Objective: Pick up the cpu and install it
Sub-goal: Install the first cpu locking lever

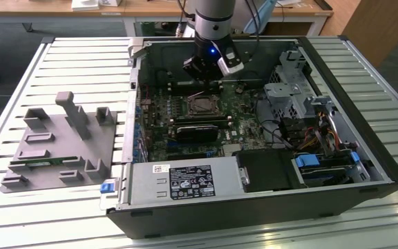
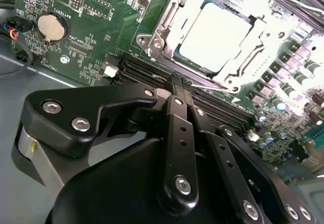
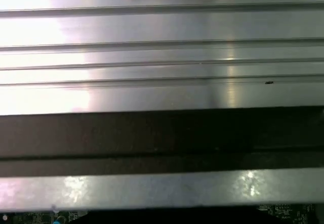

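The cpu (image 2: 215,34) is a flat square chip with a bright silvery top, lying inside the metal frame of the motherboard socket (image 1: 202,105); the frame's lid is open. My gripper (image 1: 199,77) hangs over the back of the open computer case (image 1: 365,155), just behind the socket. In the second wrist view the black fingers (image 2: 177,113) run together to a point beside the socket, and the gripper (image 2: 180,85) is shut with nothing in it, a short way from the chip and not touching it.
A black heatsink block (image 1: 197,132) lies in front of the socket, with the power supply (image 1: 185,181) at the case front and a drive cage (image 1: 302,98) at the exterior view's right. A grey fixture (image 1: 60,140) holding a green memory stick (image 1: 43,162) stands on the slatted table (image 3: 162,57).
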Available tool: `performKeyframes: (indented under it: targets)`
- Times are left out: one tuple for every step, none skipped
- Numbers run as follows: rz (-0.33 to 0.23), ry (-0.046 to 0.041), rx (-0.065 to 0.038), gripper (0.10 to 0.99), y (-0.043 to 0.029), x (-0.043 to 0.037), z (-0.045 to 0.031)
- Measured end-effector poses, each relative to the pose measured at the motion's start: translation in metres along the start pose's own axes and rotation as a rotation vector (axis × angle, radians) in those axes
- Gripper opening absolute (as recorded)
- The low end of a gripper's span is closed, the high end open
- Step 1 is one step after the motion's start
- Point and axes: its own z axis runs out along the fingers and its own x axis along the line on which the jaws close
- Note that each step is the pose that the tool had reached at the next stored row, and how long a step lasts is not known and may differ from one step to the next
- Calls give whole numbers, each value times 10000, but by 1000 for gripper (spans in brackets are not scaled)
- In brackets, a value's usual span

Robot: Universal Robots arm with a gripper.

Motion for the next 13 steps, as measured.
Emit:
performKeyframes:
  targets:
    - [1,8,9,106,0,-6,6]
    - [1,17,15,106,1,-13,11]
    - [2,28,21,106,3,-22,16]
    - [2,38,25,106,5,-33,23]
    - [3,46,28,106,6,-42,30]
    - [4,55,35,106,8,-49,39]
    - [4,63,46,106,9,-55,48]
    - [4,67,63,106,10,-57,59]
    - [6,71,82,106,10,-59,72]
    - [6,75,103,106,11,-60,86]
    - [5,78,118,106,11,-60,101]
    - [5,81,129,106,11,-61,115]
    - [5,85,141,106,11,-62,129]
